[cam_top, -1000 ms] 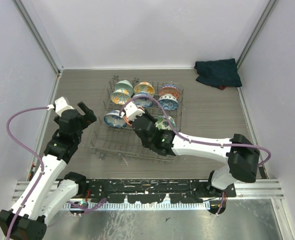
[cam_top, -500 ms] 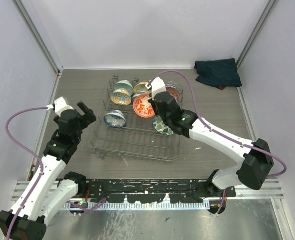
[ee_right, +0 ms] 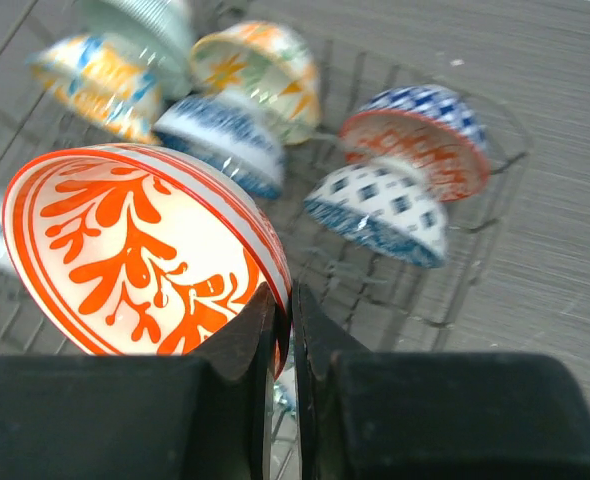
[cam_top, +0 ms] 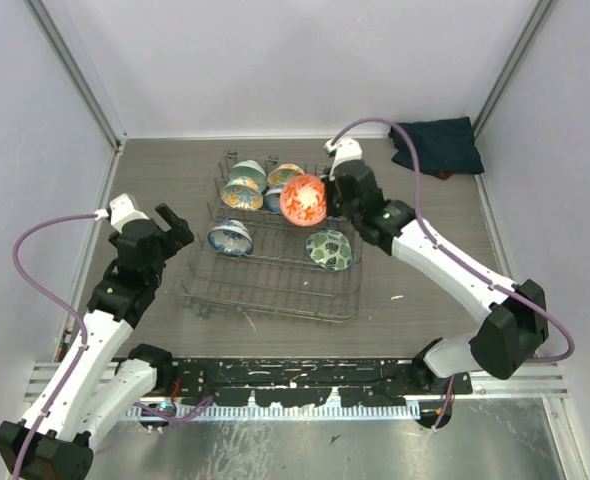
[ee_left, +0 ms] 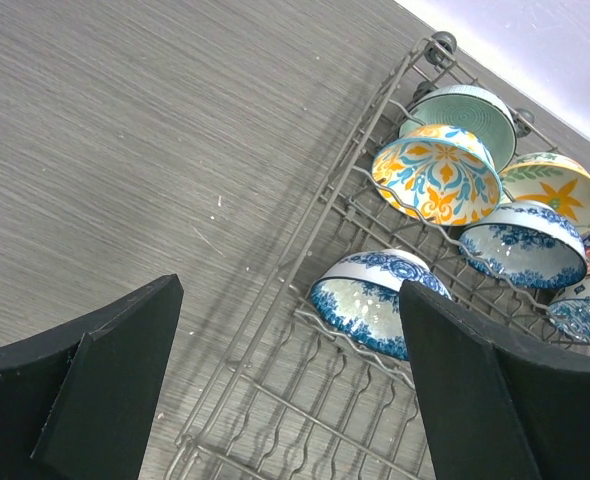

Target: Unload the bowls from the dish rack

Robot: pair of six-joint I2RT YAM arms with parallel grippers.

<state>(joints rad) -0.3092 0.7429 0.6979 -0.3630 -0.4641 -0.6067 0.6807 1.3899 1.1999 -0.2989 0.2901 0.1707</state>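
Note:
The grey wire dish rack (cam_top: 265,285) stands mid-table with several patterned bowls in it. My right gripper (cam_top: 327,198) is shut on the rim of an orange-and-white bowl (cam_top: 303,200) and holds it above the rack's back right part. In the right wrist view the fingers (ee_right: 283,300) pinch that bowl's (ee_right: 135,250) edge. My left gripper (cam_top: 172,228) is open and empty at the rack's left side. In the left wrist view it (ee_left: 290,295) faces a blue bowl (ee_left: 375,305). A green-patterned bowl (cam_top: 329,249) and a blue bowl (cam_top: 230,238) sit in the rack's middle row.
A dark folded cloth (cam_top: 435,143) lies at the back right corner. More bowls stand in the rack's back row: mint (ee_left: 465,105), orange-and-blue (ee_left: 435,175), yellow (ee_left: 555,190). Enclosure walls close off the left, right and back. A metal rail (cam_top: 295,375) runs along the near edge.
My right gripper took the orange-and-white bowl from the rack's middle and carried it toward the back right. The left arm has not moved.

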